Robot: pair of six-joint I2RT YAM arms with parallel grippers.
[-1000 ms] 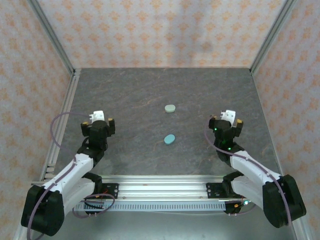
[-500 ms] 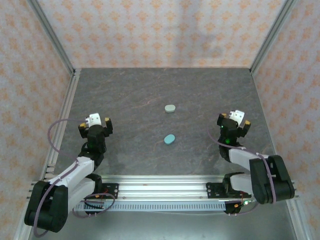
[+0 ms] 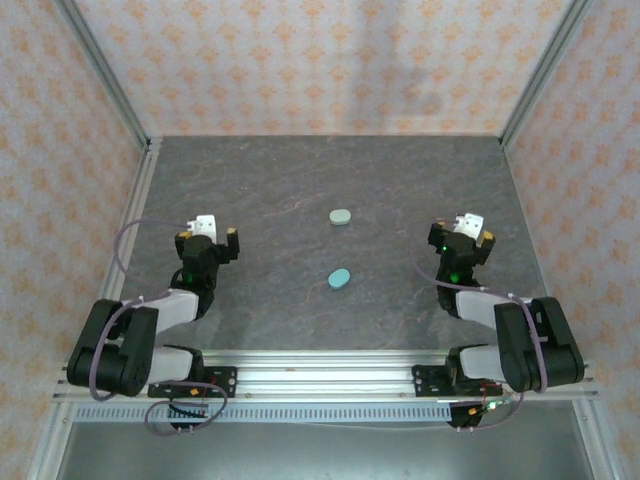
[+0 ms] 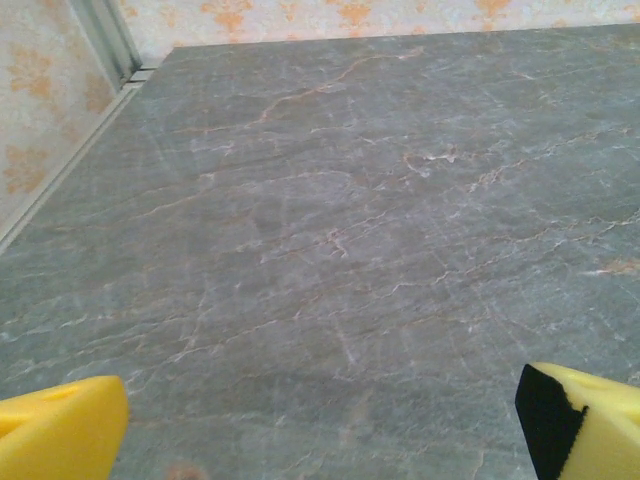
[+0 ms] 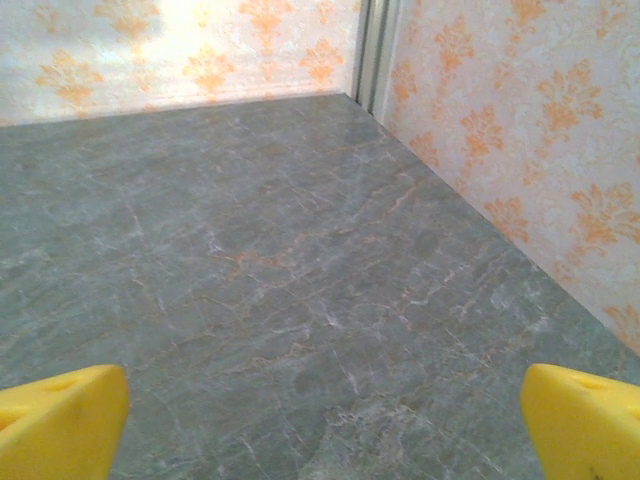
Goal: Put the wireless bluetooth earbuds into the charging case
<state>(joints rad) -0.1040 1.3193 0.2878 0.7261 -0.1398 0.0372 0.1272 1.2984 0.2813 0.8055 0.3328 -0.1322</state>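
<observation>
Top external view, starting at the left: the left gripper (image 3: 206, 236) sits low over the grey stone-patterned table (image 3: 300, 170), near the left wall (image 3: 60, 150) with its orange-patterned paper. Its arm is folded back towards the base rail (image 3: 320, 362) at the near edge. The jaws stand wide apart with nothing between them. From the left wrist camera, the yellow fingertips (image 4: 60, 432) sit at the two bottom corners, with bare table stretching ahead of them to the far wall.

In the middle of the table lie two small oval cases, well apart from both grippers. The mint case (image 3: 341, 216) is the farther one. The blue case (image 3: 339, 279) lies nearer the bases, almost straight in front of it, with a clear gap between them. Both lie flat. They are too small here for me to tell whether their lids are up or what sits inside them.

Over on the right, the right gripper (image 3: 462, 234) mirrors the left, low over the table with its arm tucked back. Its jaws are also spread wide and empty. From the right wrist camera, the yellow fingertips (image 5: 60, 422) frame bare table, and the right wall (image 5: 520, 140) runs along beside it.
</observation>
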